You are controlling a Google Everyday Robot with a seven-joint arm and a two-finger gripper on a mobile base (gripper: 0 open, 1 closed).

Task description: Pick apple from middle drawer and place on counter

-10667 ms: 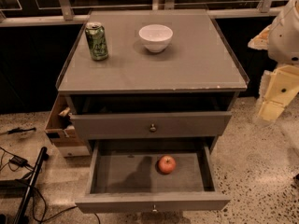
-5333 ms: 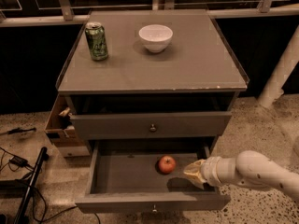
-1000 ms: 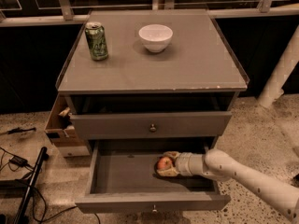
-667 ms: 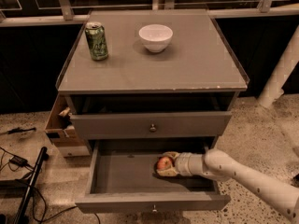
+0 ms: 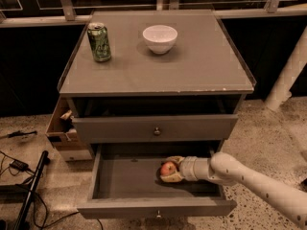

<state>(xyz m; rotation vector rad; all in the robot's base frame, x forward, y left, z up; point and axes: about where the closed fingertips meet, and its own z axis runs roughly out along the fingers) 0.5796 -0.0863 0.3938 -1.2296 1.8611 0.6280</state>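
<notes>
Camera view looks down on the cabinet, and the wide shallow grey wooden drawer (image 5: 120,178) at the bottom stands wide open. Inside it, right of centre, there's the small round red apple (image 5: 168,167), and the gripper (image 5: 166,169) is right on it, reaching in from the right on a white arm (image 5: 240,176). One pale finger curls over the far side of the fruit and the other hugs its near side, so the apple is pinched between them. Whether the apple is clear of the drawer floor, I cannot tell. Up top, the flat square grey worktop (image 5: 192,66) carries a green drink can (image 5: 99,42) at far left and a round white bowl (image 5: 159,38) near the far centre, well apart from each other. Between worktop and open drawer, a grey drawer front (image 5: 120,127) with a small metal knob is closed. A brown cardboard box (image 5: 61,131) sits left of the cabinet on the speckled floor.
</notes>
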